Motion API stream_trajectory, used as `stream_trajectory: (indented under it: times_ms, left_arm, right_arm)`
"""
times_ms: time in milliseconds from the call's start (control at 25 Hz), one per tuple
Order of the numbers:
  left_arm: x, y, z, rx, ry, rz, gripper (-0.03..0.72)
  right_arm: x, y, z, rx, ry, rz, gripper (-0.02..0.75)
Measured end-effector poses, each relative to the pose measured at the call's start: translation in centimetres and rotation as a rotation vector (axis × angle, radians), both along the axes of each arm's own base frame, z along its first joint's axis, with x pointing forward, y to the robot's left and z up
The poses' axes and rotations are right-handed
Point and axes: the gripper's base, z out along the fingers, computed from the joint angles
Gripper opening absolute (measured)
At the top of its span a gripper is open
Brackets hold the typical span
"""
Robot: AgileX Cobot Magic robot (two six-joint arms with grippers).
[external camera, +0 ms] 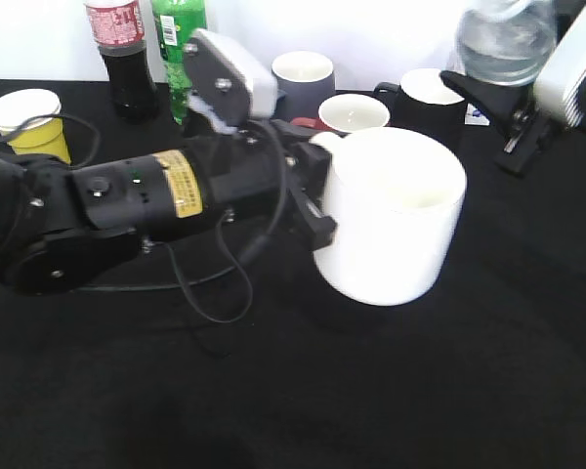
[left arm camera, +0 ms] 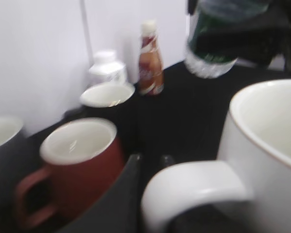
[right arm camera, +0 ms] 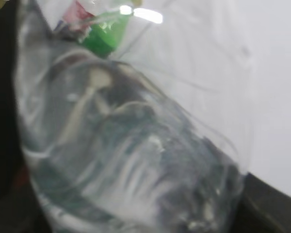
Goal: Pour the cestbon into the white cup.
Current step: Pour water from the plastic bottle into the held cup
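Note:
The white cup (external camera: 396, 215) is a large white mug held off the black table in mid view. My left gripper (external camera: 313, 186) is shut on its loop handle (left arm camera: 194, 191); the cup's open mouth (left arm camera: 276, 121) fills the right of the left wrist view. The cestbon (external camera: 505, 39), a clear water bottle, is held up at the top right, above and behind the cup. My right gripper (external camera: 493, 103) is shut on it. Its base and dark green label show in the left wrist view (left arm camera: 218, 43). The bottle (right arm camera: 131, 145) fills the right wrist view and hides the jaws.
A red mug (left arm camera: 82, 160), a dark mug (external camera: 425, 93) and a grey mug (external camera: 303, 78) stand behind the cup. A cola bottle (external camera: 122, 54), a green soda bottle (external camera: 176, 39) and a yellow paper cup (external camera: 29, 122) stand at the back left. A small brown bottle (left arm camera: 149, 58) stands by the wall.

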Motion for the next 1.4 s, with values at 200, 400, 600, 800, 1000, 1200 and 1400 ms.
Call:
stream_trajectory:
  times_ms: [200, 400, 600, 800, 1000, 1200, 1400]
  left_arm:
    - [-0.1, -0.2, 0.5, -0.052, -0.028, -0.021, 0.066]
    - [-0.1, -0.2, 0.7, -0.071, -0.035, -0.027, 0.066]
    - [-0.1, -0.2, 0.7, -0.072, -0.036, -0.027, 0.066]
    - [-0.1, -0.2, 0.7, -0.071, -0.036, -0.028, 0.066]
    - [-0.1, -0.2, 0.7, -0.070, -0.037, -0.030, 0.066]
    - [-0.2, -0.2, 0.7, -0.069, -0.038, -0.032, 0.066]
    - [-0.2, -0.3, 0.7, -0.065, -0.040, -0.036, 0.066]
  right_arm:
    - [-0.2, 0.2, 0.5, -0.177, -0.209, 0.005, 0.488]
    - [-0.4, 0.3, 0.8, -0.310, -0.396, 0.012, 0.488]
    - [-0.4, 0.3, 1.1, -0.382, -0.495, -0.006, 0.488]
    - [-0.2, 0.0, 1.5, -0.400, -0.560, -0.055, 0.488]
    - [-0.2, 0.0, 1.5, -0.430, -0.589, -0.066, 0.488]
    - [-0.1, -0.1, 1.7, -0.458, -0.627, -0.087, 0.488]
    - [-0.1, -0.1, 1.7, -0.481, -0.649, -0.093, 0.488]
